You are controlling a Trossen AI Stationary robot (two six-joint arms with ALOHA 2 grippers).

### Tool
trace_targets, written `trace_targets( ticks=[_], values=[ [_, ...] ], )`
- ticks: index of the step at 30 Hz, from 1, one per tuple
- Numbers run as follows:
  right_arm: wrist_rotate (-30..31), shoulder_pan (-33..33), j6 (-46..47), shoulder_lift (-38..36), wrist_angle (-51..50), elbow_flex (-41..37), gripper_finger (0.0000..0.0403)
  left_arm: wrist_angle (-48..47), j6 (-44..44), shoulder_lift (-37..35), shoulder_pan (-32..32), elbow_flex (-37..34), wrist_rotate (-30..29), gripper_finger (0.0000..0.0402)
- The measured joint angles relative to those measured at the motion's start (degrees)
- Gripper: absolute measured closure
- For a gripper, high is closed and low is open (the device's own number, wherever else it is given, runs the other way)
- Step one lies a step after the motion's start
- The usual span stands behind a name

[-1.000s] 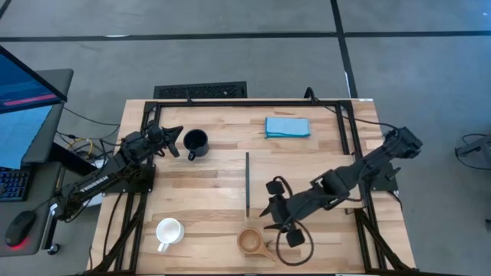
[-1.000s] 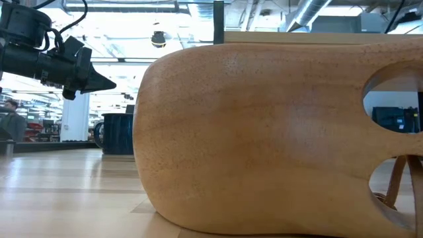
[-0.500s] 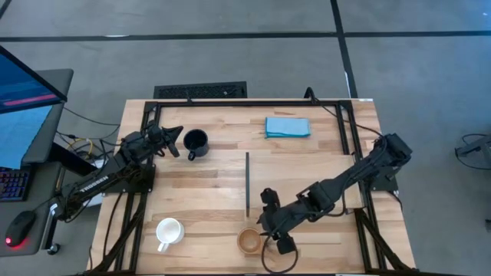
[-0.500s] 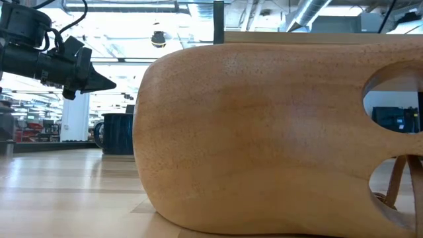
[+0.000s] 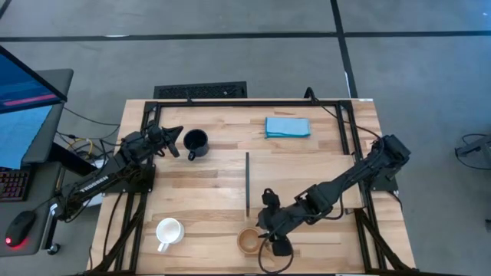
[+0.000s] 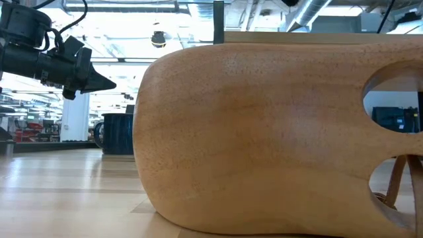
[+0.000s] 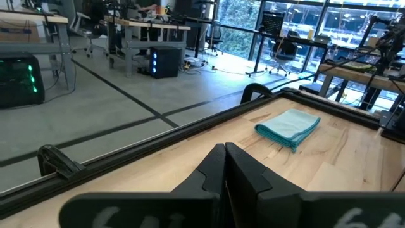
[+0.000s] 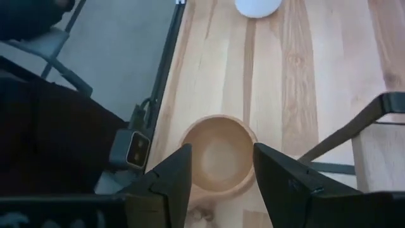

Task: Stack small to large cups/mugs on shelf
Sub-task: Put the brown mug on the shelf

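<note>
The small tan wooden cup (image 5: 248, 241) stands mouth up near the table's front edge; it fills the low view (image 6: 264, 132). My right gripper (image 5: 267, 231) hangs open well above it, slanting down, and the cup (image 8: 218, 155) shows between its fingertips. The white mug (image 5: 168, 231) stands upright at the front left, the black mug (image 5: 196, 142) at the far left. My left gripper (image 5: 175, 142) waits shut and level beside the black mug. The shelf's black strip (image 5: 247, 184) runs along the table's middle.
A folded blue cloth (image 5: 288, 126) lies at the far side, right of the middle. Black frame rails (image 5: 349, 146) run along the table's sides and far edge. Bare wood lies between the white mug and the wooden cup.
My right gripper has sunk and gone toward the near edge, toward the wooden cup, while its wrist rolled. Over the last half second it has kept moving. The cups stand where they were.
</note>
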Motion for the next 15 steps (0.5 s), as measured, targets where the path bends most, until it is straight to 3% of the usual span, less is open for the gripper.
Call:
trace_targets(
  ticks=[15],
  values=[
    [0.72,0.27,0.56,11.66,0.23,6.17,0.0214,0.02,0.02,0.66,0.0,0.0,0.11,0.0401]
  ],
)
